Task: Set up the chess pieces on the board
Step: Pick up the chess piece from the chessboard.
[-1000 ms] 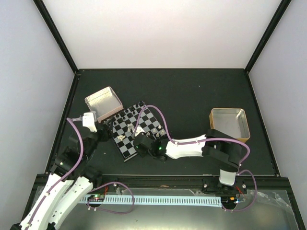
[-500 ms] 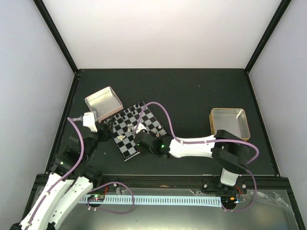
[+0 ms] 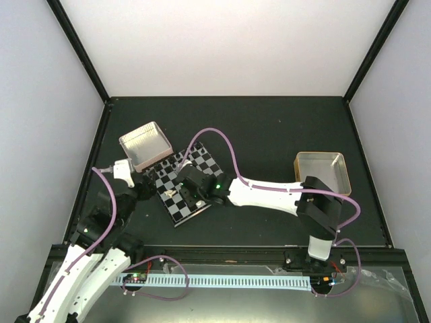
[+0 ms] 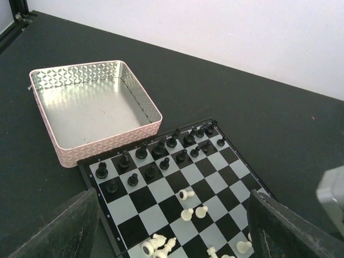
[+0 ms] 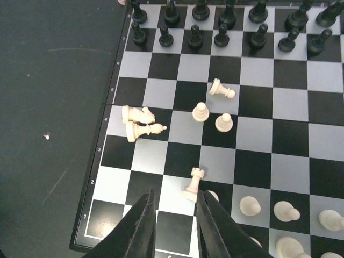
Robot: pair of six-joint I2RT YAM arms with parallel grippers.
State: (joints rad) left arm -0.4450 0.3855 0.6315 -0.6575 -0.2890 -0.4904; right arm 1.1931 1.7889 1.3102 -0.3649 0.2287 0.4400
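The board (image 3: 202, 161) lies tilted at left centre, and also shows in the left wrist view (image 4: 215, 161) and the right wrist view (image 5: 279, 107). Black pieces stand in its two far rows. Cream-white chess pieces are scattered on it: a knight (image 5: 137, 114) and a bishop (image 5: 142, 130) lie fallen, two pawns (image 5: 200, 112) stand, and a rook (image 5: 193, 183) leans just beyond my right fingertips. My right gripper (image 5: 174, 200) (image 3: 187, 190) hovers open and empty over the board's near corner. My left gripper (image 4: 172, 196) (image 3: 133, 178) is wide open and empty at the board's left edge.
A pink metal tray (image 3: 143, 145) (image 4: 86, 102) sits empty, touching the board's far-left corner. A gold tray (image 3: 323, 173) sits at the right. More white pawns (image 5: 283, 211) stand in the near rows. A raised black frame rims the table.
My right arm has swung left and outward, carrying its gripper from the board's near right edge to over the board's near-left part. The left arm shifted only slightly.
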